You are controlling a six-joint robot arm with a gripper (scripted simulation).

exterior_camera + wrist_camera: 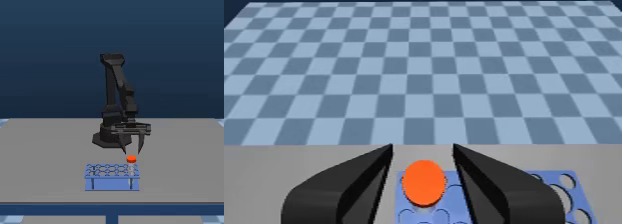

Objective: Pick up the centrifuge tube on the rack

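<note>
1. My jaws stand spread, my gripper (131,150) poised above the centrifuge tube (131,161) so its cap can pass between them.
2. The cap is round, smooth, orange-red; my black fingers (348,185) taper to points.
3. The tube sits upright in the rack (112,176), at its far corner on the exterior view's right; the rack is blue with round holes and open sides.
</note>
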